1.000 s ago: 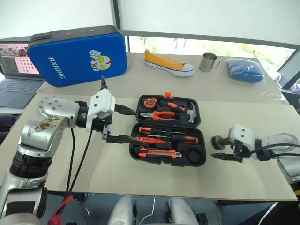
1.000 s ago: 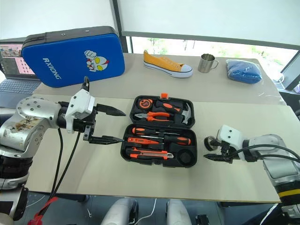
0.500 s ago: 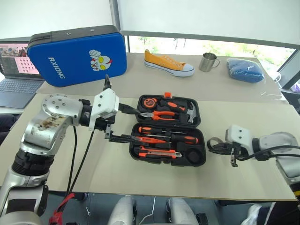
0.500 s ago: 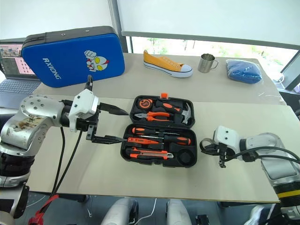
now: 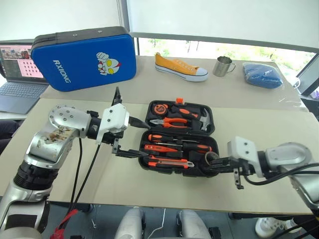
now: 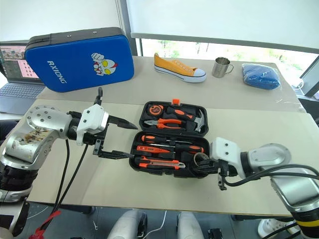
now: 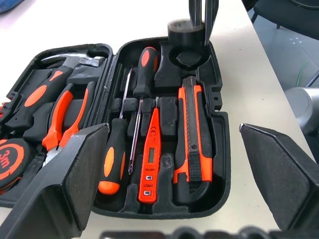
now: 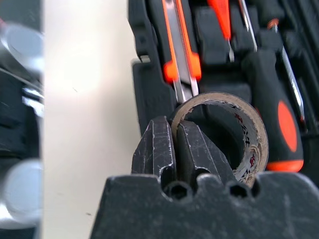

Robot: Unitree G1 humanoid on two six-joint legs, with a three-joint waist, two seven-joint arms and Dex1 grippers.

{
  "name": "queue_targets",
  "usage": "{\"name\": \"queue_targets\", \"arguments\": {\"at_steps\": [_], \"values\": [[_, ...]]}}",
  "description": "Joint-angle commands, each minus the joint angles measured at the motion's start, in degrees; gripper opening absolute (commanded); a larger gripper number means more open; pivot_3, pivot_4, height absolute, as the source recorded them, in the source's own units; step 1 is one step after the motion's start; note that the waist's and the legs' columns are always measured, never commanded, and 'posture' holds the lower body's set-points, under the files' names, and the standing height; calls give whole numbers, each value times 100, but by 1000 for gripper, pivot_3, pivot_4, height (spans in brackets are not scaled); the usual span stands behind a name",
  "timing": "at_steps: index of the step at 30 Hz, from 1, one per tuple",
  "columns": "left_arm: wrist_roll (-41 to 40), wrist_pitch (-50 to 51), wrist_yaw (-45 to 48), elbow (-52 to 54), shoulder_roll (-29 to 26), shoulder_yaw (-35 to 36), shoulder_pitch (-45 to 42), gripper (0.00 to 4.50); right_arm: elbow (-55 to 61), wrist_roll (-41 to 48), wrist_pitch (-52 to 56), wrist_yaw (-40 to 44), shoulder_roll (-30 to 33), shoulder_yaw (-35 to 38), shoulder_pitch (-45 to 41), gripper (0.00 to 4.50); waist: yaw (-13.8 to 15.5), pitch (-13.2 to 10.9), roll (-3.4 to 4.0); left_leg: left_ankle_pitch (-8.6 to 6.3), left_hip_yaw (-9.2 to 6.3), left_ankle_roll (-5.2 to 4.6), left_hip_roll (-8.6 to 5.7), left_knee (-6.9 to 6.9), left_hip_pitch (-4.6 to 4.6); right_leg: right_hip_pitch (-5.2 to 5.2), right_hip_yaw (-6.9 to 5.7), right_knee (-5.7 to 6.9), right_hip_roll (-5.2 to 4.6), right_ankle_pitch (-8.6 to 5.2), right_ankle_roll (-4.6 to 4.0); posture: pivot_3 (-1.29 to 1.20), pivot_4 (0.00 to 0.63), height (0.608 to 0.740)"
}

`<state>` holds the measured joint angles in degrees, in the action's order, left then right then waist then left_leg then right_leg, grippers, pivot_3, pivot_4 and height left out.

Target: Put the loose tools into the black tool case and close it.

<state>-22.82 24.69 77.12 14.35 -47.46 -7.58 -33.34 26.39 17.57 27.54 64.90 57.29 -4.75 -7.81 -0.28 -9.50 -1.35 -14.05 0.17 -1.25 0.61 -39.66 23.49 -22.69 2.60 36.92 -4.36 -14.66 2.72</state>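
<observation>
The black tool case (image 6: 205,122) lies open at the table's middle. Its near half holds two screwdrivers (image 7: 144,69) (image 7: 112,164), the orange tester screwdriver (image 7: 149,159) and the utility knife (image 7: 193,134) in their slots. My right gripper (image 6: 197,167) is shut on the wall of the black tape roll (image 8: 251,134). It holds the roll over the case's near right corner, by the round recess (image 7: 187,57). My left gripper (image 5: 147,141) stands open at the case's left edge, one finger over each half, holding nothing.
The far half of the case holds orange-handled pliers (image 5: 172,122), a hammer (image 5: 202,119) and a tape measure (image 5: 158,108). Behind stand a blue cartoon case (image 5: 82,57), a laptop (image 5: 17,84), a yellow shoe (image 5: 179,67), a metal mug (image 5: 223,65) and a blue bundle (image 5: 261,74).
My right gripper has shut on the tape roll and carried it left from the bare table to the case's near right corner. The left gripper has stayed where it was, open.
</observation>
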Motion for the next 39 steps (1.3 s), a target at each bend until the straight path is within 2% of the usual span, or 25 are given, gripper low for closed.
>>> {"name": "queue_targets", "arguments": {"at_steps": [1, 6, 8, 9, 13, 15, 16, 17, 18, 21, 22, 25, 30, 31, 32, 34, 35, 36, 39], "values": [[-34, -105, -12, 129, -14, 68, -119, 4500, 47, -137, -20, -135, -60, -92, -123, 24, -5, 0, 0, 0, 0, 0, 0, 0, 1, -2, 0, 3, 0, 0, 0, 0, 150, 740], [-81, -51, -43, 163, 13, 59, -152, 4500, 89, -179, 110, -121, -36, -213, -129, 24, -16, 0, 0, 0, 0, 0, 0, -1, 6, -8, 1, 5, 0, 0, 0, 0, 150, 740], [-74, -55, -45, 139, 28, 50, -186, 4500, 169, -156, 202, -93, 9, -236, -114, 782, -21, 0, 0, 0, 0, 0, 0, -1, 6, -8, 1, 5, 1, 0, 0, 0, 150, 740], [-71, -56, -46, 122, 37, 47, -208, 4500, 236, -116, 259, -80, 51, -204, -94, 990, -21, 0, 0, 0, 0, 0, 0, -1, 6, -8, 1, 5, 0, 0, 0, 0, 150, 740], [-58, -60, -49, 83, 61, 42, -251, 4500, 470, 17, 402, -94, 150, -16, -86, 2302, -3, 0, 0, 0, -1, 0, -1, 0, 7, -8, 0, 5, 0, 0, 0, 0, 150, 740], [-54, -64, -54, 74, 67, 41, -252, 4500, 600, 173, 544, -90, 186, 133, -96, 3090, -7, 0, 0, 0, -2, 0, 0, 0, 7, -8, 0, 4, 1, 0, 0, 0, 150, 740], [-51, -55, -67, 72, 68, 45, -246, 4500, 683, 317, 660, -83, 208, 272, -103, 3286, -9, 0, 0, 0, -1, 0, 0, 0, 9, -10, 0, 5, 0, 0, 0, 0, 150, 740], [-33, -28, -125, 68, 62, 69, -213, 4500, 765, 586, 870, -119, 190, 552, -126, 3749, -9, 0, -1, 0, -2, 0, 1, -1, 11, -12, 0, 5, 1, 0, 0, 0, 150, 740], [12, 23, -212, 32, 25, 113, -152, 4500, 803, 937, 1167, -198, 152, 946, -169, 4016, -9, 0, 0, 0, -2, 0, 0, -2, 15, -16, 0, 7, 0, 0, 0, 0, 150, 740], [297, 136, -633, -339, -121, 269, 93, 4500, 546, 1529, 1791, -525, 3, 1932, -148, 4016, -7, 0, 0, 0, -3, 0, 0, -4, 25, -24, 1, 10, -1, 1, -1, 0, 150, 740], [372, 61, -726, -473, -145, 312, 197, 4500, 399, 1578, 1886, -607, -27, 2130, -83, 3797, -8, 0, -2, 0, -3, 0, 1, -4, 23, -23, 1, 12, 0, 1, -1, 0, 150, 740], [777, -507, -831, -881, -283, 286, 642, 3827, -47, 1356, 1601, -662, -45, 2483, 360, 2921, -6, 0, -4, 0, -5, 0, 3, -1, 24, -26, -1, 11, 3, 2, -3, 0, 150, 740], [1220, -969, -1255, -1540, -114, 219, 866, 2119, -1231, 283, 178, -1045, -261, 2109, 711, 1256, 18, -1, -4, 1, 4, 0, -1, -2, 30, -34, 2, 10, -3, 2, -3, 0, 150, 740], [1295, -1066, -1301, -1631, -74, 190, 860, 1883, -1386, 170, -17, -1064, -307, 2038, 708, 962, 23, 0, -3, 1, 4, 1, -1, -5, 31, -33, 2, 11, -4, 2, -2, 0, 150, 740], [1371, -1134, -1352, -1712, -6, 138, 844, 1391, -1520, 91, -184, -1063, -372, 1942, 690, 532, 23, 0, -3, 1, 5, 1, -2, -5, 31, -33, 3, 10, -4, 3, -1, 0, 150, 740], [1508, -1198, -1466, -1842, 208, -4, 760, 747, -1726, -46, -473, -1007, -512, 1638, 572, 0, 20, 0, -3, 1, 6, 1, -2, -4, 31, -35, 4, 11, -3, 3, -1, 0, 150, 740], [1558, -1200, -1514, -1889, 328, -67, 710, 572, -1816, -102, -588, -982, -587, 1492, 486, 0, 14, 0, -3, 1, 6, 1, -1, -3, 30, -36, 4, 12, -2, 3, -1, 0, 150, 740], [1600, -1193, -1562, -1929, 438, -122, 661, 98, -1895, -131, -653, -975, -665, 1376, 380, 0, 12, 0, -3, 1, 7, 1, -2, -3, 32, -38, 5, 14, -2, 3, -2, 0, 150, 740], [1727, -1070, -1754, -2042, 849, -339, 532, 42, -2287, -407, -781, -1143, -986, 903, -168, 0, -20, 0, -3, 1, 7, 1, -2, -7, 32, -39, 6, 17, -1, 5, -3, 0, 150, 740]]}}
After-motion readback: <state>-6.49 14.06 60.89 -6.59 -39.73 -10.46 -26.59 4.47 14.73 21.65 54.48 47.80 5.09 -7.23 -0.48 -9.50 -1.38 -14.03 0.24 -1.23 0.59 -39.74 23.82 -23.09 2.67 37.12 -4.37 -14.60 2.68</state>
